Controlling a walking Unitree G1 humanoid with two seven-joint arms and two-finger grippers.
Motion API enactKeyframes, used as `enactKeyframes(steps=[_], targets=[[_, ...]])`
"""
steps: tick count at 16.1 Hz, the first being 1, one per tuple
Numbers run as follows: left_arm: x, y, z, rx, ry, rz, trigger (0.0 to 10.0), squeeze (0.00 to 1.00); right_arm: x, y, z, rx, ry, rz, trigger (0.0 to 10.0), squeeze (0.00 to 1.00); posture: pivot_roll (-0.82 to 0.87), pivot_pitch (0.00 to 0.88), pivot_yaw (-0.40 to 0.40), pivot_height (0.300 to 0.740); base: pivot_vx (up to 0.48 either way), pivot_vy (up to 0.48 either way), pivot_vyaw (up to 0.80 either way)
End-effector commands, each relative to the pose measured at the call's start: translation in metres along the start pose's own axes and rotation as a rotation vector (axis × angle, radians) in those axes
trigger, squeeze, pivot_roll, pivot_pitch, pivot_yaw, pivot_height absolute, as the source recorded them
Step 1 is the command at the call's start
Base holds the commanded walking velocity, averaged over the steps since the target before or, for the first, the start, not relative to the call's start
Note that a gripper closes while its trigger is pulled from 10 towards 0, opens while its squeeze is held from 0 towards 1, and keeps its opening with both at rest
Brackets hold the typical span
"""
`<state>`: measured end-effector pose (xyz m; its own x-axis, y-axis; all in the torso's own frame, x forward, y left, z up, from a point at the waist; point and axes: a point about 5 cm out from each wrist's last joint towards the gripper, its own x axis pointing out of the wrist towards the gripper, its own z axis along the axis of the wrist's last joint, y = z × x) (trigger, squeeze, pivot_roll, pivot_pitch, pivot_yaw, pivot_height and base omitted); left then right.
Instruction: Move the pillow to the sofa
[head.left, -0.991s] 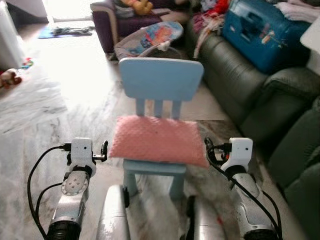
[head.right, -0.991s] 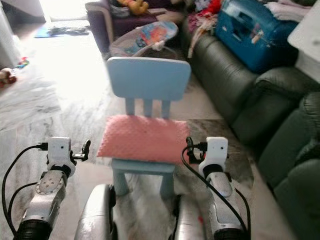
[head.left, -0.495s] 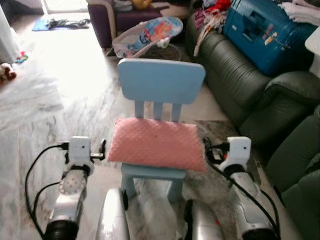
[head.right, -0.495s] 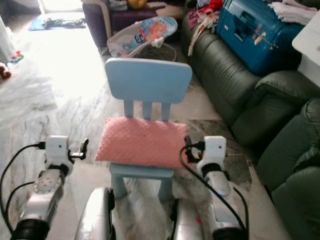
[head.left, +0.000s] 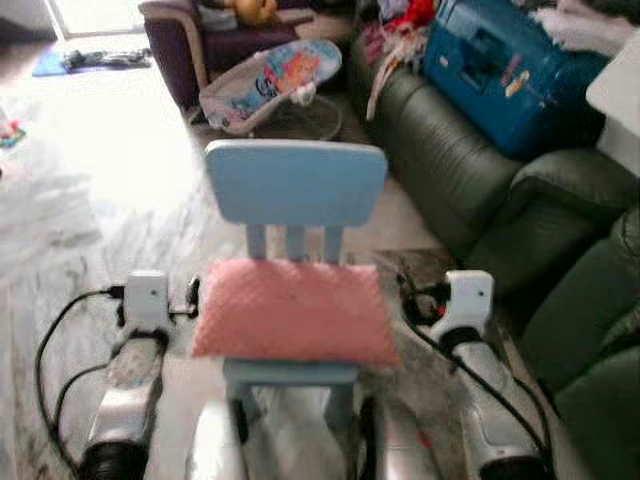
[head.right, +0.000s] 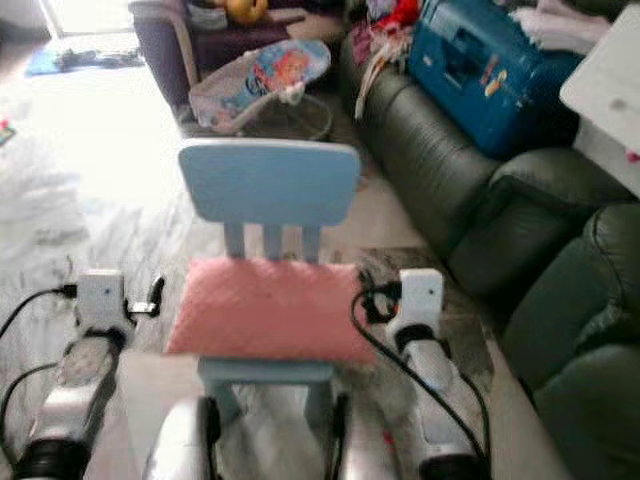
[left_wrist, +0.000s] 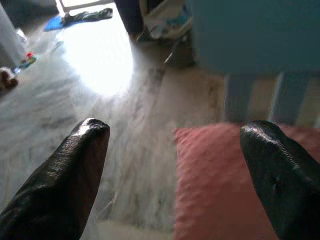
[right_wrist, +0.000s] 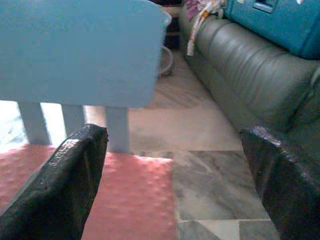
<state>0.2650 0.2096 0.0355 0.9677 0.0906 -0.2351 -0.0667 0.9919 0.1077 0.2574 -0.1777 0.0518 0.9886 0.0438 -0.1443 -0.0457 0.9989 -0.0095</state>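
Grey-veined marble floor (head.left: 60, 250) ran under a small light-blue plastic chair (head.left: 295, 185), and the dimpled pink rectangular pillow (head.left: 292, 311) lay flat on its seat, long axis running crosswise between the robot's two arms. The dark green leather sofa (head.left: 470, 160) stood off to the robot's right, carrying a blue suitcase (head.left: 505, 70). The left gripper (left_wrist: 175, 145) hung just beside the pillow's left short end, fingers spread wide; the right gripper (right_wrist: 172, 150) sat as close at the right end, equally wide. Neither touched it. Both ends lay within reach, so a two-sided squeeze looked the natural next move.
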Motion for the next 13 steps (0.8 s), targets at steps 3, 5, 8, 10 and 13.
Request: enactKeyframes(steps=[3,5,8,10,13], targets=[[-0.0008,-0.0035,-0.0023,0.012,0.014,-0.018,10.0,0.0,0.0005,-0.0034,0.0016,0.005,-0.005,-0.012,10.0,0.0,-0.02,0.0,-0.034,0.605,0.266,0.35,0.0],[-0.0009,-0.0025,-0.0028,0.019,0.016,-0.013,10.0,0.0,0.0003,-0.0029,0.0016,0.005,-0.003,-0.012,10.0,0.0,-0.02,0.0,-0.033,0.605,0.0,0.0,0.0],[-0.0014,-0.0012,-0.0028,0.015,0.015,-0.002,10.0,0.0,-0.0002,-0.0026,0.0009,0.009,0.0,-0.011,10.0,0.0,-0.01,0.0,-0.034,0.605,0.0,0.0,0.0],[-0.0016,-0.0005,-0.0029,0.017,0.015,-0.001,10.0,0.0,-0.0006,-0.0024,0.0007,0.009,0.001,-0.01,10.0,0.0,-0.01,0.0,-0.032,0.605,0.0,0.0,0.0],[-0.0024,0.0006,-0.0029,0.025,0.015,0.001,10.0,0.0,-0.0012,-0.0015,0.0004,0.011,0.001,-0.008,10.0,0.0,-0.01,0.0,-0.032,0.605,0.0,0.0,0.0]])
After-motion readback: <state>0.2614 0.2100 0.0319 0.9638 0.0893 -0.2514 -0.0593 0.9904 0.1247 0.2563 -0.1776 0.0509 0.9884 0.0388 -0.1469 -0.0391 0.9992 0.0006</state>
